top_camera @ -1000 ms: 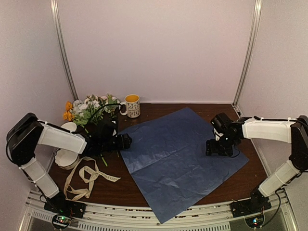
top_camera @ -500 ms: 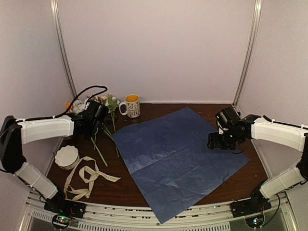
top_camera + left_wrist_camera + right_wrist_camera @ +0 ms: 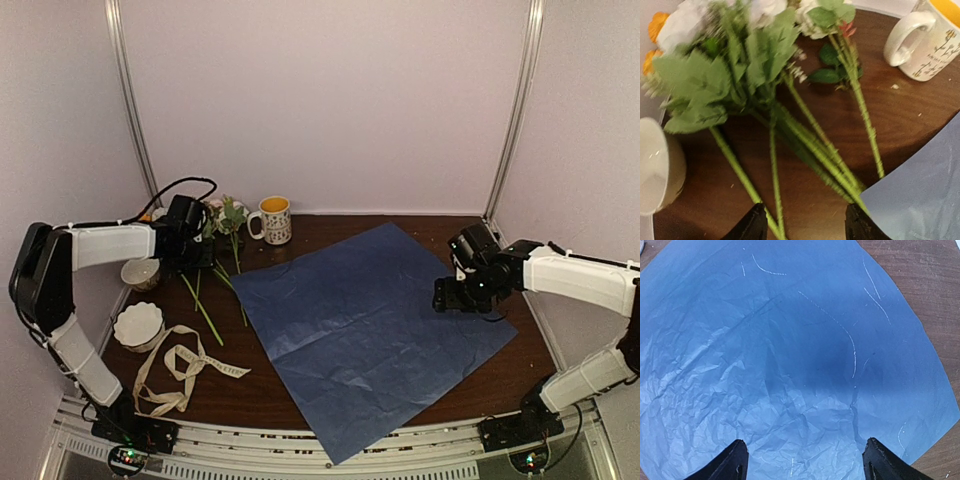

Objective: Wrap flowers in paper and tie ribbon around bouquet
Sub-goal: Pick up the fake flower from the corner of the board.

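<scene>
The flowers (image 3: 226, 214) lie on the table at the back left, blooms toward the wall, green stems (image 3: 816, 145) fanning toward the paper. My left gripper (image 3: 203, 262) hangs over the stems. In the left wrist view my left gripper (image 3: 805, 227) is open, with two stems running between its jaws, untouched. The blue paper (image 3: 370, 320) lies flat in the middle; its corner (image 3: 920, 195) reaches the stem ends. My right gripper (image 3: 452, 298) hovers open over the paper's right part (image 3: 790, 365), and in the right wrist view my right gripper (image 3: 807, 462) holds nothing. The beige ribbon (image 3: 185, 370) lies looped at the front left.
A white-and-yellow mug (image 3: 273, 220) stands at the back beside the blooms, seen also as the mug (image 3: 930, 40) in the left wrist view. A small bowl (image 3: 140, 272) and a white scalloped bowl (image 3: 138, 325) sit at the left edge. Walls close in the table.
My left arm has swung from the paper's left corner toward the back left, and its jaws have narrowed. The flowers' stems now lie spread on the table. The right gripper has shifted slightly.
</scene>
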Tool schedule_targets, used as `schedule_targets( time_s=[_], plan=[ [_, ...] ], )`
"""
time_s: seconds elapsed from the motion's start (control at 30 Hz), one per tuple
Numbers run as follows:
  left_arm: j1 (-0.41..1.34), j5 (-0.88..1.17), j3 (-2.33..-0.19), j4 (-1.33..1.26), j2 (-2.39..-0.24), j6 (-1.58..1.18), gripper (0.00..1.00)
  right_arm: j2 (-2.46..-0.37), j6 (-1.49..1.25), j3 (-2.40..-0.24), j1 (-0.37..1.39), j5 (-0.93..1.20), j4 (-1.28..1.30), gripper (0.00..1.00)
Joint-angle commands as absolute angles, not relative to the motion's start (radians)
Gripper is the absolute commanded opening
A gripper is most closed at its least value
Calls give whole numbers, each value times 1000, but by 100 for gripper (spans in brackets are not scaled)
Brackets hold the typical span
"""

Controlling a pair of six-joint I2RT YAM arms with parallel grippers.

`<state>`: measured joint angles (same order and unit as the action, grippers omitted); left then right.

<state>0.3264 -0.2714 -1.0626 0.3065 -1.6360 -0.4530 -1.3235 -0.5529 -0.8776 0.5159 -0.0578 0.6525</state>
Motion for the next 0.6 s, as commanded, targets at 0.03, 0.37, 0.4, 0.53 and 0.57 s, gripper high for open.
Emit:
schedule_targets(
  time_s=[0.03,0.37,0.4,0.53,0.57],
  plan=[
    [327,-161,-1277,285,-1833,-406,56,-1335,-548,-891,522,-77,647,80],
    [356,-165,-1558,415,-2091,-410,60,-1303,-550,-888,522,-80,692,80],
    [357,-163,-1575,425,-2106,-411,59,-1297,-550,-888,522,-85,699,80],
    [358,-170,-1603,485,-2150,-449,56,-1271,-552,-884,522,-104,721,81],
    [358,-154,-1589,480,-2150,-466,55,-1262,-552,-882,522,-108,723,81]
  ],
)
